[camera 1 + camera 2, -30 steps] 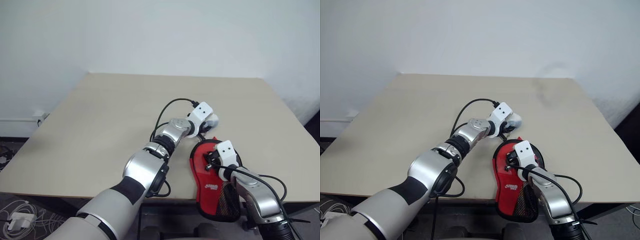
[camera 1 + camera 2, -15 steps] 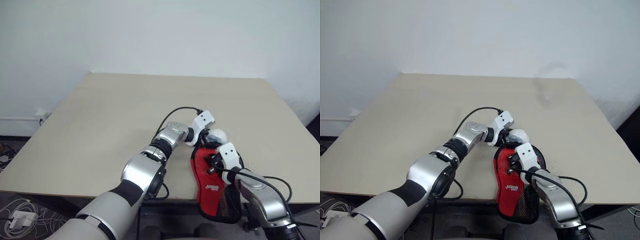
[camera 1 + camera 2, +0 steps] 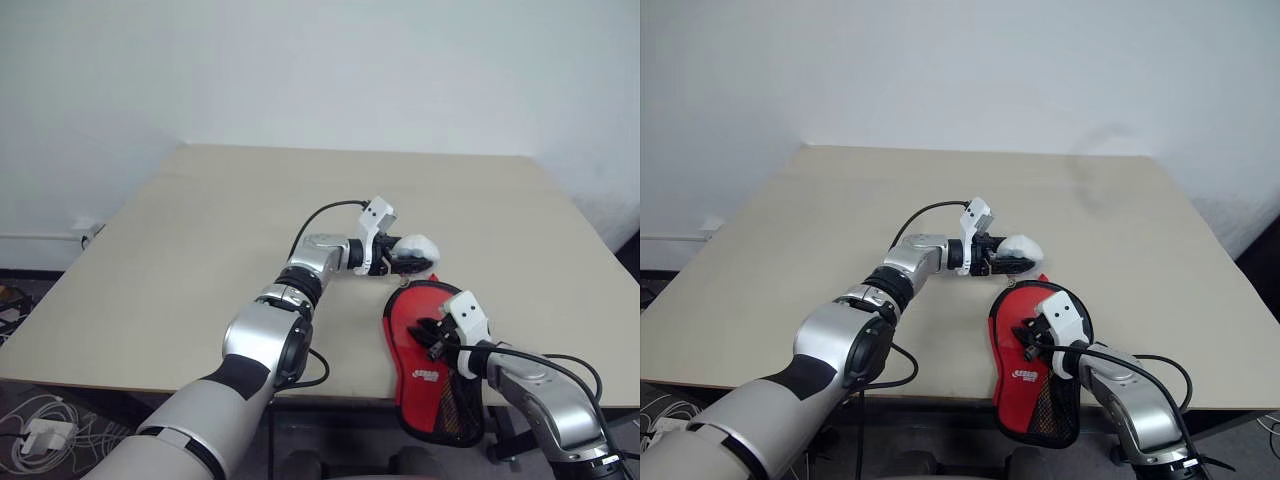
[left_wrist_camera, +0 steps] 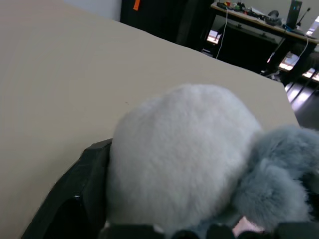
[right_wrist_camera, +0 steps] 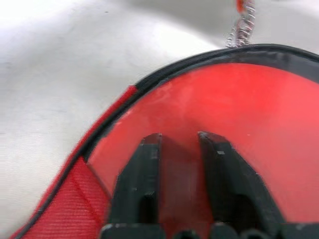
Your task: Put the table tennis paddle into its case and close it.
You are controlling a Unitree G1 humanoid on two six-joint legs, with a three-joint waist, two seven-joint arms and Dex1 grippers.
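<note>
A small white logo sat on the case (image 3: 426, 375), near its mesh end. Its letters were too small to read. No other text showed.

Silver arm shells, black joints; white wrist blocks; looping black cables

wall (image 3: 320, 70): plain white | table (image 3: 200, 240): beige top | floor, left: cables, white plug (image 3: 40, 437)

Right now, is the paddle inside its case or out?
Inside: the paddle's red face shows through the clear side of the case, whose black edge runs around it.
</note>
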